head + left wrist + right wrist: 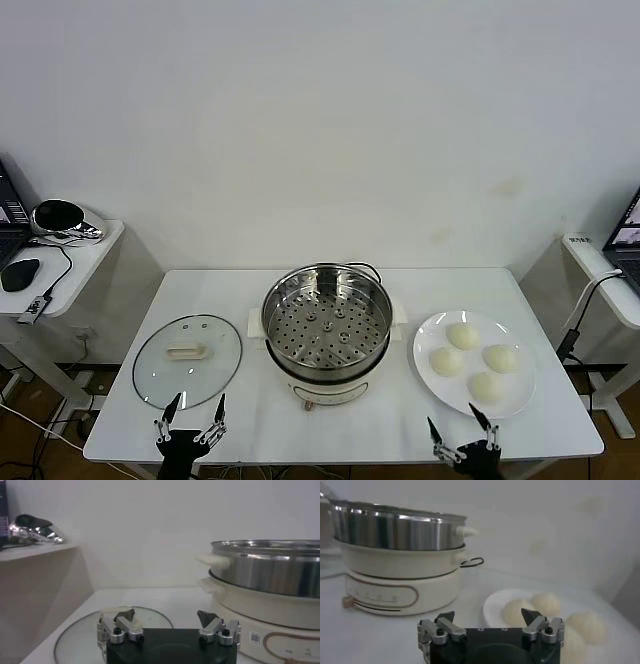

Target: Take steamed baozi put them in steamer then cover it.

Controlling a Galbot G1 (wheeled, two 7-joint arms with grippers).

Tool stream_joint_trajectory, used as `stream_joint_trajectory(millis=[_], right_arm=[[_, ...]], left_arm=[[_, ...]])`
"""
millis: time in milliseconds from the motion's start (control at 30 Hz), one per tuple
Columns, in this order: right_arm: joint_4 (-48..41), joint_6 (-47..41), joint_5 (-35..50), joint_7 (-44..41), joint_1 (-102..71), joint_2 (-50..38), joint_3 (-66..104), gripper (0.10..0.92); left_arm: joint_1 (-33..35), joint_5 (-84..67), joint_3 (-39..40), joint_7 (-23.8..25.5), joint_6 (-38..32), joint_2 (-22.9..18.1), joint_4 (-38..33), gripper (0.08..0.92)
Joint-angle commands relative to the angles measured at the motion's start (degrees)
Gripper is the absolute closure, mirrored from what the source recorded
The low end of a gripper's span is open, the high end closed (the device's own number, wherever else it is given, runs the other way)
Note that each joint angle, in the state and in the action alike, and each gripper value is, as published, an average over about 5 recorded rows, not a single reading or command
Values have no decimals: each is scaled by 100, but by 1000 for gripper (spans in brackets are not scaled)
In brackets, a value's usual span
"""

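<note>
The steel steamer stands uncovered at the table's middle on its white base, its perforated tray empty. Four cream-white baozi lie on a white plate to its right. The glass cover with its cream handle lies flat on the table to the steamer's left. My left gripper is open and empty at the front edge, just before the cover. My right gripper is open and empty at the front edge, just before the plate. The right wrist view shows the baozi and the steamer.
A side table at the far left holds a silver helmet-like object, a mouse and a cable. Another side table at the right holds a laptop with a hanging cable. A white wall stands behind the table.
</note>
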Motion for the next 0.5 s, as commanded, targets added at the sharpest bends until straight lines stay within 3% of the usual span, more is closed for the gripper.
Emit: stream_joint_trajectory(millis=[33, 333, 500], right_arm=[[-172, -635, -1264, -836, 804, -1989, 837, 203], [-836, -1176, -1653, -2568, 2429, -3782, 131, 203], [-1382, -1112, -1431, -3555, 4087, -4260, -1556, 203]], left_arm=[[4, 98, 11, 35, 45, 8, -15, 177], [3, 366, -5, 34, -6, 10, 35, 177], [4, 536, -21, 24, -62, 3, 44, 177]])
